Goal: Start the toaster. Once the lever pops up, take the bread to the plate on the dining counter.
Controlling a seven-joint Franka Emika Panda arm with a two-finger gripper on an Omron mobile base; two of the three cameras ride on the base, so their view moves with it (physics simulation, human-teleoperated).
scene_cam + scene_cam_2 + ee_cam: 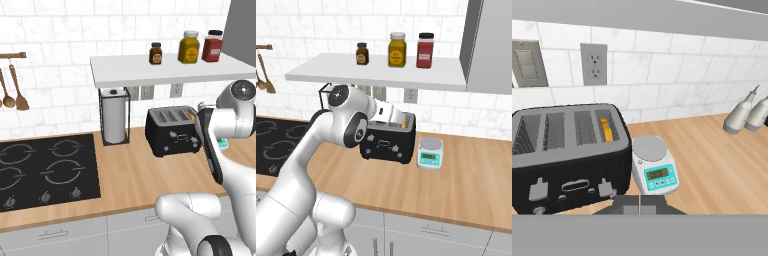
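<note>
The black four-slot toaster [172, 131] is standing on the wooden desk [130, 175] against the tiled wall, between the paper towel roll [114, 116] in its wire holder and a small kitchen scale [430, 152] with a green display. In the hand view the bread [605, 129] is sitting deep in the slot nearest the scale — only its orange-tan top edge is showing above the grey slot rim. Two levers are sticking out from the front of the toaster, with small knobs low beside them.

The arm is reaching over the desk toward the toaster. In the hand view the fingers [640, 204] are showing only as dark tips at the bottom edge, pressed close to each other, hanging in front of the toaster's lower right corner and holding nothing. I cannot tell if they are touching the toaster.

Above, a white shelf [376, 72] is carrying three jars — a small dark one [361, 53], a yellow one [397, 49] and a red one [425, 50]. A black cooktop [45, 170] is lying left of the paper towels, and two wooden spoons [14, 92] are hanging on the wall.
</note>
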